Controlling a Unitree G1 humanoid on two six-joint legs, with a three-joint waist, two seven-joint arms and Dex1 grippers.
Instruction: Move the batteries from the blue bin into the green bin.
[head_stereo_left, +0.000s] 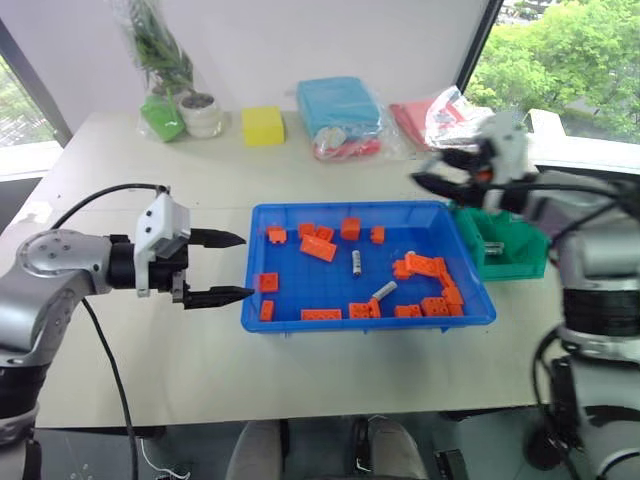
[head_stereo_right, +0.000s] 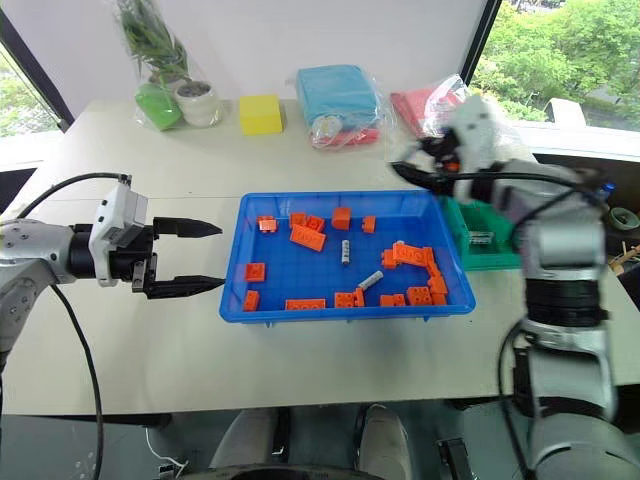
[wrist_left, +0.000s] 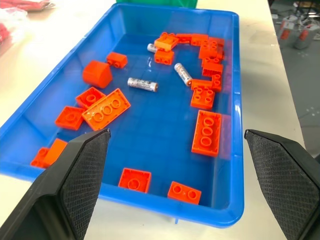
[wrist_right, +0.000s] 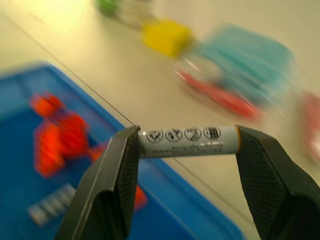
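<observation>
On the left side, the left tool (head_stereo_left: 228, 268) hangs well above the desk (head_stereo_left: 130, 360), beside the left wall of the blue bin (head_stereo_left: 350, 322). Its two black fingers (head_stereo_left: 218, 238) stand wide apart, they point toward the bin and hold nothing.

In the middle, the blue bin lies flat on the desk. Inside it there are many orange bricks (head_stereo_left: 318, 247), spread over the floor of the bin and gathered more on its right side. Two batteries (head_stereo_left: 356, 263) are plainly seen between the bricks: one lies near the centre and the other battery (head_stereo_left: 384, 291) lies closer to the front wall, tilted. In the left wrist view a third one (wrist_left: 152, 48) seems to lie at the far end, touching a brick.

Behind the bin, along the far edge of the desk, there are a plant in a bag (head_stereo_left: 160, 60), a yellow block (head_stereo_left: 263, 126), a light-blue bundle (head_stereo_left: 338, 105) and a red bagged item (head_stereo_left: 440, 118).

On the right, the right tool (head_stereo_left: 440, 170) is raised in the air over the far right corner of the blue bin. It holds one battery (wrist_right: 187, 141) by its two ends, lying across between the fingers (wrist_right: 117, 175). The green bin (head_stereo_left: 510, 250) stands on the desk touching the right wall of the blue bin, below the right arm. A small grey thing (head_stereo_left: 492, 243) lies inside it; I cannot tell what it is.
</observation>
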